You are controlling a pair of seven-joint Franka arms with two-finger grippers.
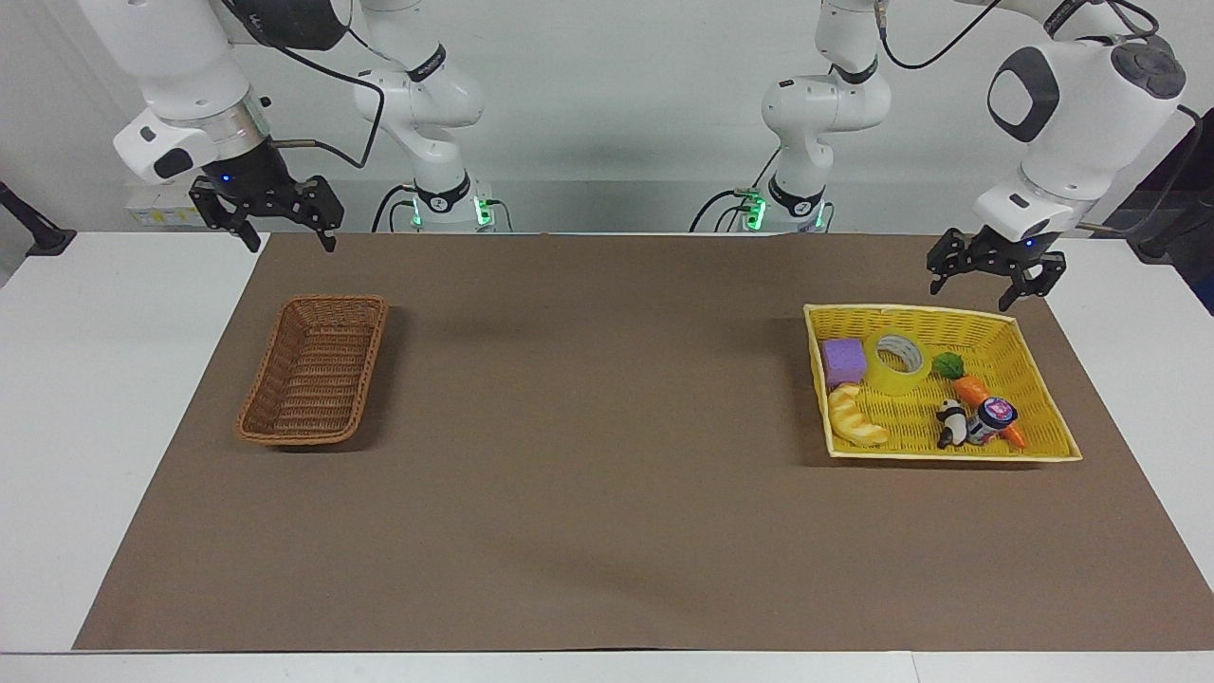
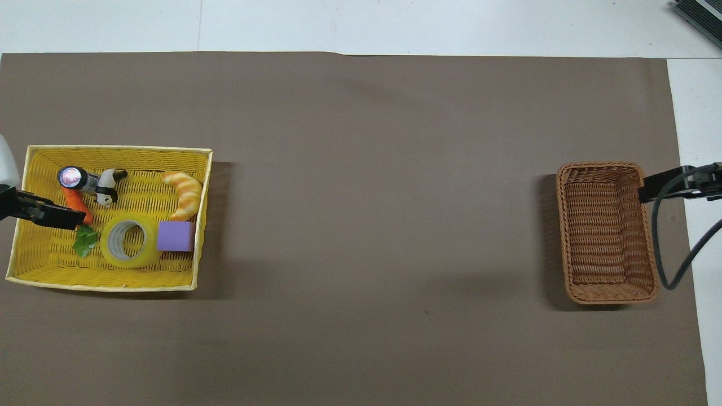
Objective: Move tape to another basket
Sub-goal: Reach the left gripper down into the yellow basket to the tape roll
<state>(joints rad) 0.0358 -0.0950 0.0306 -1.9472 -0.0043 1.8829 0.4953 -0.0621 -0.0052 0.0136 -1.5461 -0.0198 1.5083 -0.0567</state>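
Note:
The tape [image 1: 896,363], a yellow roll with a white core, lies flat in the yellow mesh basket [image 1: 910,309] at the left arm's end of the table, beside a purple cube [image 1: 843,361]. It also shows in the overhead view [image 2: 131,243]. My left gripper [image 1: 982,294] is open and empty, up in the air over that basket's outer rim; its tip shows in the overhead view [image 2: 56,216]. The brown wicker basket [image 1: 285,438] stands empty at the right arm's end, also in the overhead view [image 2: 606,231]. My right gripper [image 1: 292,242] waits open above the table beside it.
The yellow basket also holds a croissant [image 1: 856,417], a toy panda [image 1: 951,423], a carrot [image 1: 972,389] and a small jar [image 1: 996,414]. A brown mat [image 1: 607,474] covers the table between the two baskets.

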